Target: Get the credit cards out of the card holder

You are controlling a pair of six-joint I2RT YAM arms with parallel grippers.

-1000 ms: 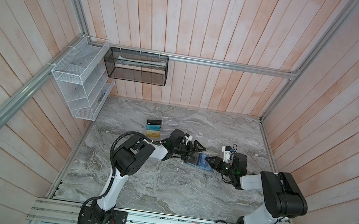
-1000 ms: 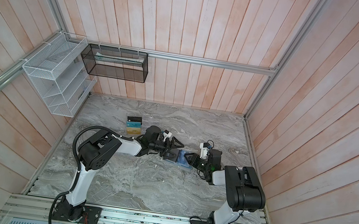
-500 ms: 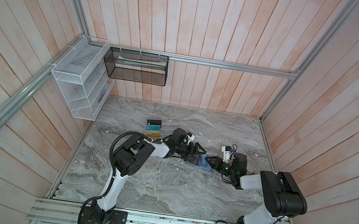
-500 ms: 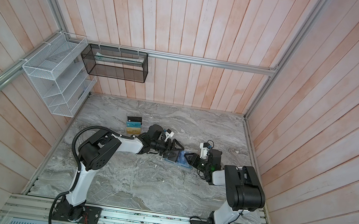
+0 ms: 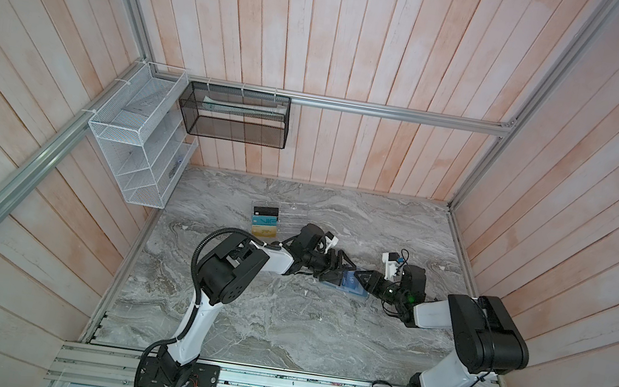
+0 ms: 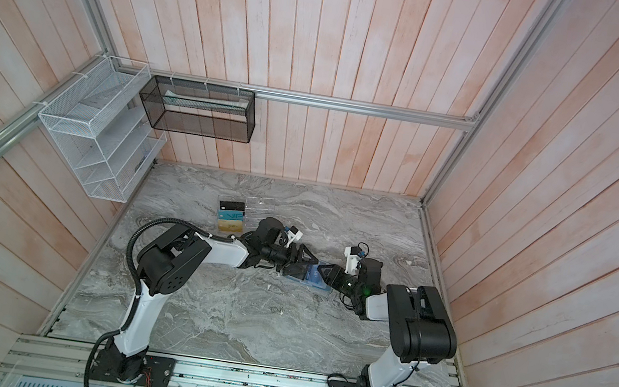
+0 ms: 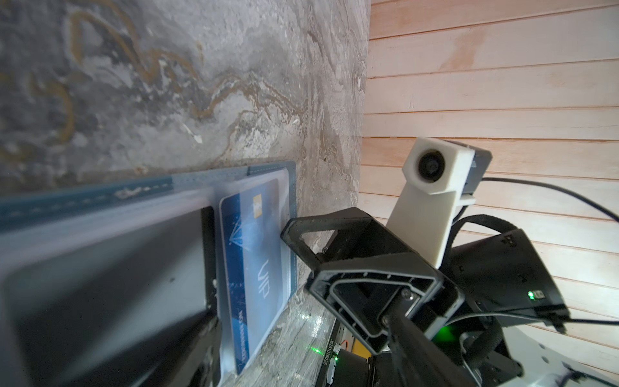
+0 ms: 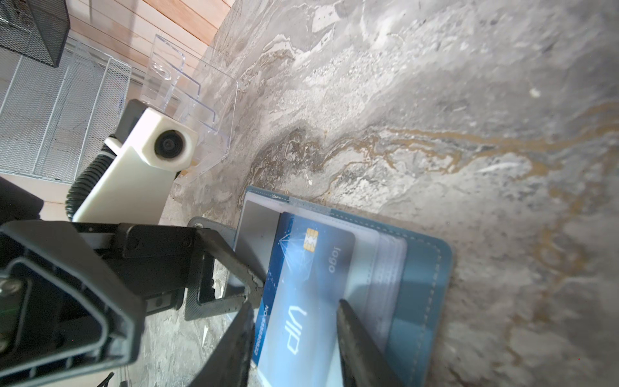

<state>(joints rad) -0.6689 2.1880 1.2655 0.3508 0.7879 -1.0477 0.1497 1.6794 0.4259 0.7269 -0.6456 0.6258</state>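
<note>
The slate-blue card holder [image 5: 350,289] [image 6: 314,280] lies open on the marble table between both arms. A dark blue "VIP" credit card [image 8: 301,278] [image 7: 254,254] sits in its clear sleeve. My left gripper [image 5: 342,269] [image 6: 305,263] is open, one finger [image 7: 117,284] over the holder's half and the other finger [image 8: 231,264] at the card's end. My right gripper [image 8: 294,302] [image 5: 363,281] is open about a card's width, its tips at the holder's opposite edge, nothing held. A teal card [image 5: 264,221] and a gold card [image 5: 264,232] stand in the clear rack.
The clear acrylic rack [image 5: 287,216] stands behind the left gripper, with a black card [image 5: 265,211] in it too. A white wire basket [image 5: 139,142] and a black mesh basket [image 5: 238,116] hang on the walls at the back left.
My left gripper has moved right onto the card holder and its jaws have narrowed somewhat. The right arm has stayed put.
</note>
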